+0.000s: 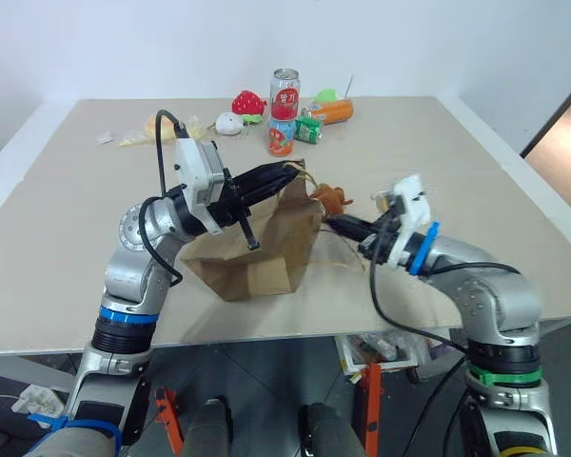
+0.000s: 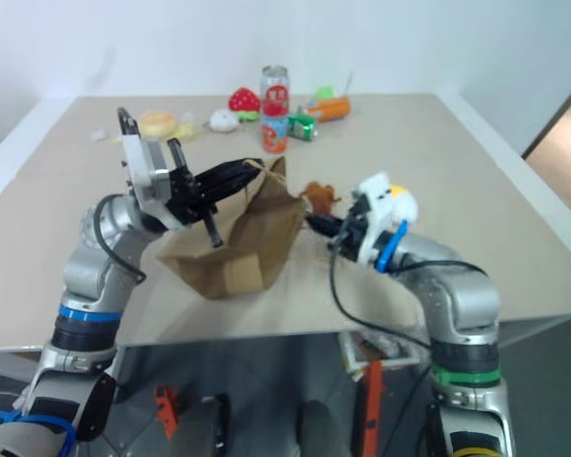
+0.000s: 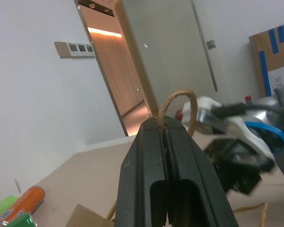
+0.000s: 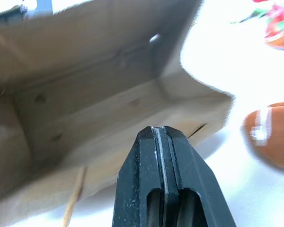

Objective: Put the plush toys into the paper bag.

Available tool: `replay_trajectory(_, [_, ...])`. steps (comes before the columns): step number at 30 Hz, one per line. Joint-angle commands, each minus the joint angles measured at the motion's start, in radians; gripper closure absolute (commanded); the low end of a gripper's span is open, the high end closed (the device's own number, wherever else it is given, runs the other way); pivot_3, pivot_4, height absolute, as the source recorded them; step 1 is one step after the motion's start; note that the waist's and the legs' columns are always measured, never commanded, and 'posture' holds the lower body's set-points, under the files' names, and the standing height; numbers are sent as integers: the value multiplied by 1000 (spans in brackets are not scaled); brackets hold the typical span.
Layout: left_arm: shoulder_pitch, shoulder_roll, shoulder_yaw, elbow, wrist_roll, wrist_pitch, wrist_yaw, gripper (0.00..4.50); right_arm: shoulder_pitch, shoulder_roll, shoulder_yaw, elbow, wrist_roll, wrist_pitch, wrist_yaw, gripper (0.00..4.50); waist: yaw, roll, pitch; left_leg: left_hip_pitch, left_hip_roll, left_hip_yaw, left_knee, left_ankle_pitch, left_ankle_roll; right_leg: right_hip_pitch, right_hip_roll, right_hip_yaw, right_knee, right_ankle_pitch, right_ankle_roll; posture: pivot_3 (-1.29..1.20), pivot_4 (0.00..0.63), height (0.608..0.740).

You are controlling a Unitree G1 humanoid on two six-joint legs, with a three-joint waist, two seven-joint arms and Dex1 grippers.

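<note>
— Where was the paper bag (image 1: 257,243)?
— Near the front of the bench (image 1: 476,181), its mouth lifted. The left claw (image 1: 300,171) was clamped on one cord handle (image 3: 180,106), holding it up.
— And the right claw (image 1: 335,225)?
— Fingers pressed together, holding nothing, just beside the bag's opening.
— The plush toys?
— The brown furry one (image 1: 329,198) sat at the bag's raised edge, between the two claws. The yellow one (image 1: 158,126) lay mid-bench, by the right wrist, well apart from the bag.

The tall red-and-white can (image 1: 285,94) bears red lettering in Korean.
</note>
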Motion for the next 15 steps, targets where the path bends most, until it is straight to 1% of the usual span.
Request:
replay_trajectory(1, [9,6,3,-49,-32,10,-3,4500,-66,-92,-116,132,-67,-118,-64,4468,1,0,0,0,0,0,0,0,0,0,0,0,0,0,0,0,150,740])
replay_trajectory(4, [17,11,-2,-68,-45,24,-8,4500,-107,-154,-91,285,-168,-207,-103,4468,2,0,0,0,-1,1,1,0,0,0,0,2,0,1,0,0,150,740])
replay_trajectory(8, [37,26,-17,-92,-60,62,-21,4500,-159,-182,-54,453,-260,-273,-168,4468,2,0,0,0,-1,1,1,0,0,0,0,2,-1,1,0,0,150,740])
replay_trajectory(10, [55,47,-36,-105,-67,103,-38,4500,-181,-180,-36,518,-284,-314,-169,3862,2,0,0,0,-1,1,0,0,0,0,0,3,-1,0,1,0,150,740])
replay_trajectory(11, [62,59,-45,-109,-70,129,-43,4500,-191,-177,-28,538,-294,-330,-166,3663,2,0,0,-1,-1,2,0,0,0,0,0,3,-1,0,1,0,150,740])
replay_trajectory(12, [67,68,-54,-108,-67,146,-49,4500,-197,-174,-21,548,-299,-339,-160,3258,0,0,0,-1,-1,2,0,0,0,0,0,3,-1,0,1,0,150,740])
replay_trajectory(13, [71,84,-67,-107,-61,181,-48,4500,-203,-171,-13,557,-308,-351,-162,2481,0,0,0,-1,-1,2,-1,0,0,0,0,3,-1,-1,1,0,150,740])
replay_trajectory(14, [75,95,-73,-94,-49,189,-54,4500,-209,-167,-7,564,-312,-364,-160,2481,-1,1,0,-1,-1,2,-1,0,0,-1,0,3,-1,-1,1,0,150,740])
replay_trajectory(15, [77,107,-77,-86,-51,222,-51,4500,-215,-164,-5,573,-320,-379,-170,1738,-1,1,0,-1,-1,2,-1,0,0,-1,1,4,-1,-1,1,0,150,740])
